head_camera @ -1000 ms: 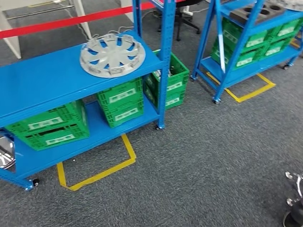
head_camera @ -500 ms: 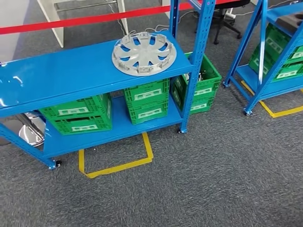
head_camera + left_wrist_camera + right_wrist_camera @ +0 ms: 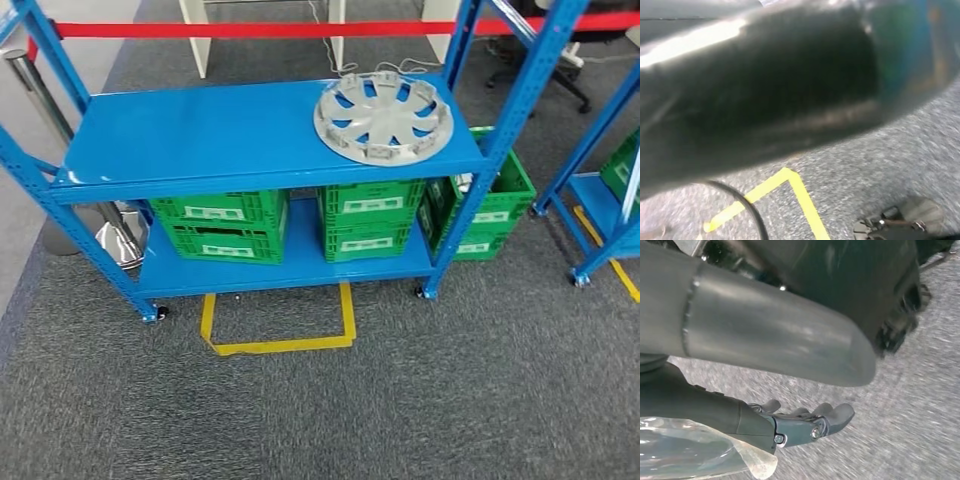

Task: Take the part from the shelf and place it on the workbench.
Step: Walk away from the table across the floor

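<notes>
Since the earlier frames the whole head view has swung, a camera move and not a move of the things: the blue shelf (image 3: 226, 135) now sits square and centred instead of off to the left. Grey carpet floor (image 3: 377, 400) carries it, with a yellow tape outline (image 3: 279, 330) just in front of the shelf's lower front edge. Three stacks of green crates (image 3: 223, 225) stand on or beside the lower level. The part, a grey wheel cover (image 3: 383, 117), lies flat at the top level's right end, near the right front corner post. The right hand (image 3: 806, 422) hangs over the carpet, fingers (image 3: 836, 415) extended and holding nothing. The left hand's state cannot be told.
</notes>
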